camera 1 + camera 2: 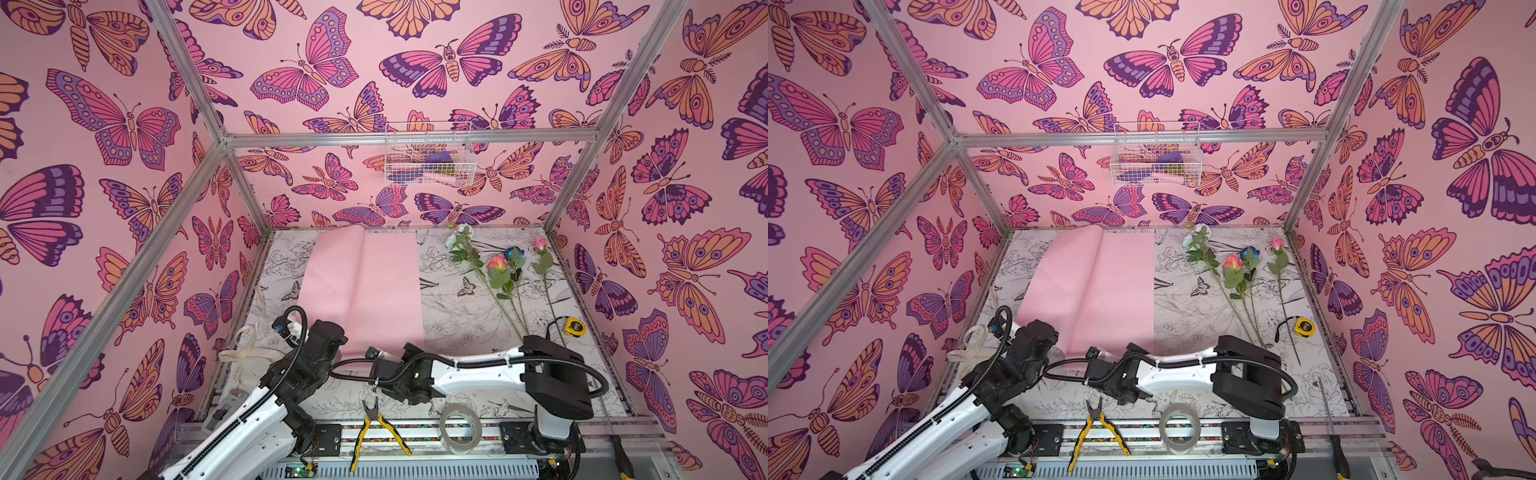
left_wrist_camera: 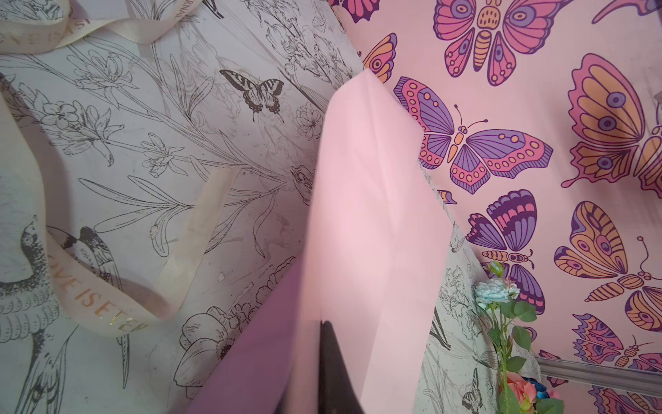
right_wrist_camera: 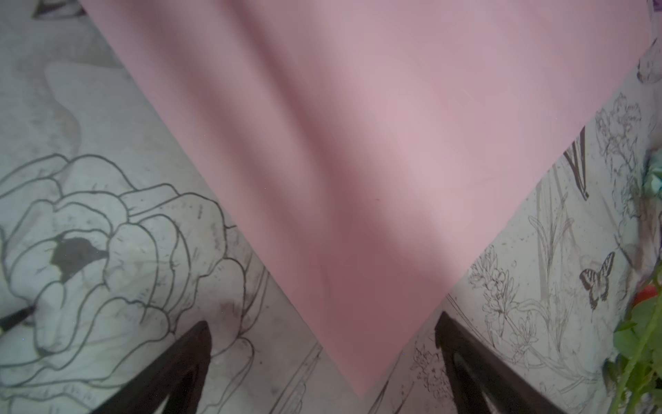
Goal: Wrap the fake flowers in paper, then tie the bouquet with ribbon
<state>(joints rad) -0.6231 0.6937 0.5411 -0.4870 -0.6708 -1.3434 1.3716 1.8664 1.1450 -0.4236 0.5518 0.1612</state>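
Observation:
No wrapped bouquet is in view. A sheet of paper (image 1: 365, 291), pink on top and lilac underneath (image 2: 250, 358), lies partly lifted on the line-drawn mat. The fake flowers (image 1: 498, 274) lie loose to its right, heads towards the back wall; they also show in a top view (image 1: 1233, 266). A cream printed ribbon (image 2: 89, 304) curls on the mat left of the sheet. My left gripper (image 2: 322, 362) is shut on the paper's near edge, which folds up over one dark finger. My right gripper (image 3: 322, 322) is open, its fingers on either side of the paper's near corner without touching it.
Yellow-handled pliers (image 1: 374, 424) and a clear tape roll (image 1: 460, 428) lie at the front rail. A yellow tape measure (image 1: 574, 325) sits near the stem ends. A screwdriver (image 1: 623, 457) lies at the front right. A wire basket (image 1: 428, 153) hangs on the back wall.

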